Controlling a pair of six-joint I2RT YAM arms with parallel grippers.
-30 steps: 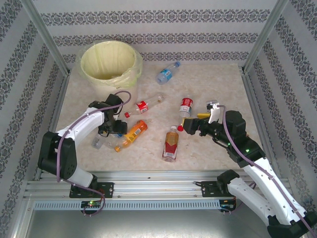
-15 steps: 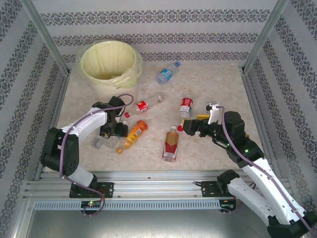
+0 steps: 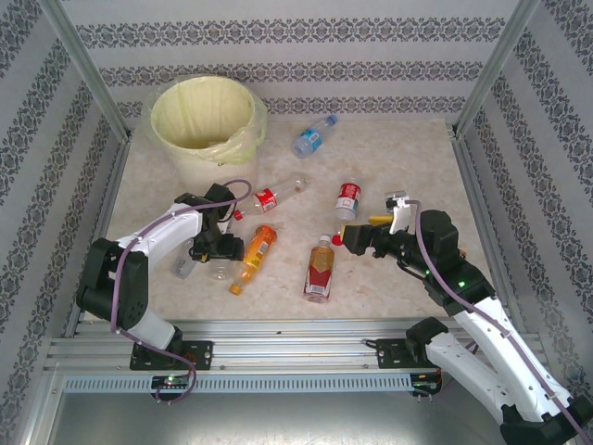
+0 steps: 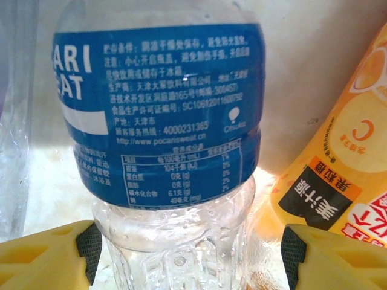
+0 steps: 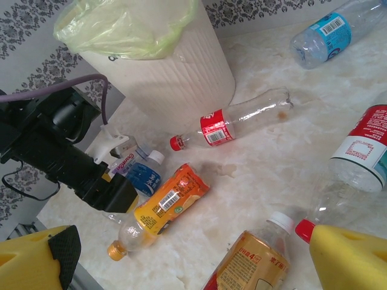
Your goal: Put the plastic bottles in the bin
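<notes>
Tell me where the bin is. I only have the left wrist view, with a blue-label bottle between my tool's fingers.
Observer: The bin stands at the far left corner of the table, beyond the left tool.
Operator: Is the right tool carrying anything?
Observer: No. The right tool is open and grips nothing, high over the middle of the table.

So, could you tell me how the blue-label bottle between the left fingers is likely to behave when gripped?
The blue-label bottle looks empty and clear, so it is probably light. Its ribbed wall looks thin and may dent under the left gripper. Lying on its round side, it could roll or slip toward the orange bottle.
</notes>
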